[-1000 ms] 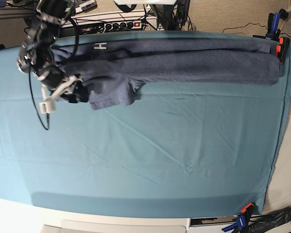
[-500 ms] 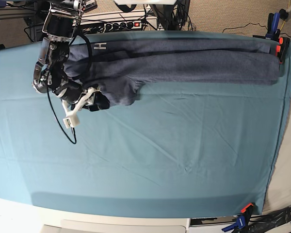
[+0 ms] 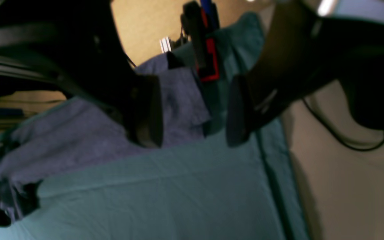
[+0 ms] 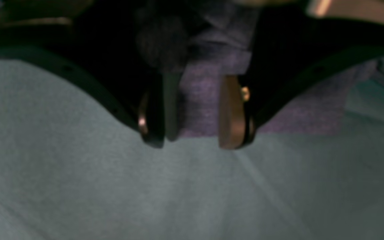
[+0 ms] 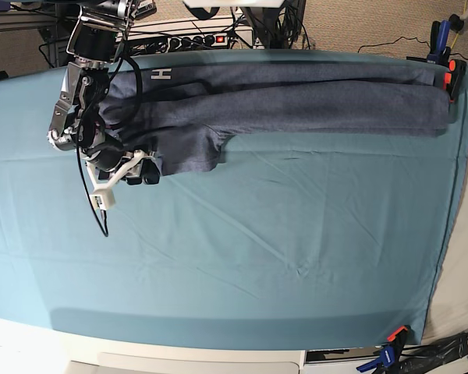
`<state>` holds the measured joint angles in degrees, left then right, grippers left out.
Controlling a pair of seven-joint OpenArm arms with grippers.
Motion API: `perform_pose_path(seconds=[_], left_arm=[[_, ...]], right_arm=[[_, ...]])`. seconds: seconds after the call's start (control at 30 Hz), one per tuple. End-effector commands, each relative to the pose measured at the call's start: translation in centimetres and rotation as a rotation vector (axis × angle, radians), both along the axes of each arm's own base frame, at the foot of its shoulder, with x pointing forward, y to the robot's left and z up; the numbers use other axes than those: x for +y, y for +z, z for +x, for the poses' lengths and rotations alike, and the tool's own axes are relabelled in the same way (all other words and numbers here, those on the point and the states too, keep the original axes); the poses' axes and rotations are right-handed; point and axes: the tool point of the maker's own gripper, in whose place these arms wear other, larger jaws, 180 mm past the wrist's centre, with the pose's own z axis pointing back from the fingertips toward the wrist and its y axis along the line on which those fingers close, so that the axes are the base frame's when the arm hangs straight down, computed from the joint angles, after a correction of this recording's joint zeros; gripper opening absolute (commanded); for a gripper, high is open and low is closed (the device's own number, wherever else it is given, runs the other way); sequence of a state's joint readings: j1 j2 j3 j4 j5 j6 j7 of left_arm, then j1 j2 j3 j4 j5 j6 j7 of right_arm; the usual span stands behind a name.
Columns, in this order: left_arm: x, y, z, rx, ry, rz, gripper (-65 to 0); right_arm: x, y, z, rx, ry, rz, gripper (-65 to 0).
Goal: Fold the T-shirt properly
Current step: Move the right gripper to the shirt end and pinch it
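Overhead: T-shirt point(image 5: 296, 97) bunched long across 12 o'clock of teal cloth point(image 5: 257, 249); clamps point(image 5: 451, 74) at 2 o'clock, power strip point(image 5: 195, 39) behind. Right gripper point(image 4: 195, 140) part open above T-shirt's sleeve; left gripper point(image 3: 195, 133) spread apart, holding nothing.

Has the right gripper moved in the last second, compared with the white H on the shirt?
Yes. In the base view the right gripper has shifted rightward, ending more nearly below the white H on the T-shirt.
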<state>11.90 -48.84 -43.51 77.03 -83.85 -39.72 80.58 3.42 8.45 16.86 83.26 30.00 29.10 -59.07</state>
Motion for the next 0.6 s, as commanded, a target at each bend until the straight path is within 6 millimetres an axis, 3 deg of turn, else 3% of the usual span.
perform_pose_path(seconds=[0.0,0.3,0.57], left_arm=[[0.4,1.6,0.7,-0.043,-0.01,0.018,-32.6],[0.3,1.5,0.7,-0.043,-0.009,0.015,-32.6],[0.3,1.5,0.7,-0.043,-0.009,0.015,-32.6]], right_arm=[[-0.9,-0.2,-0.2,0.032,-0.014,-0.047,-37.3],[0.3,-0.4,-0.6,0.055,0.002,0.01,-38.0],[0.8,-0.4,-1.0,0.066,0.035,0.026,-54.9]])
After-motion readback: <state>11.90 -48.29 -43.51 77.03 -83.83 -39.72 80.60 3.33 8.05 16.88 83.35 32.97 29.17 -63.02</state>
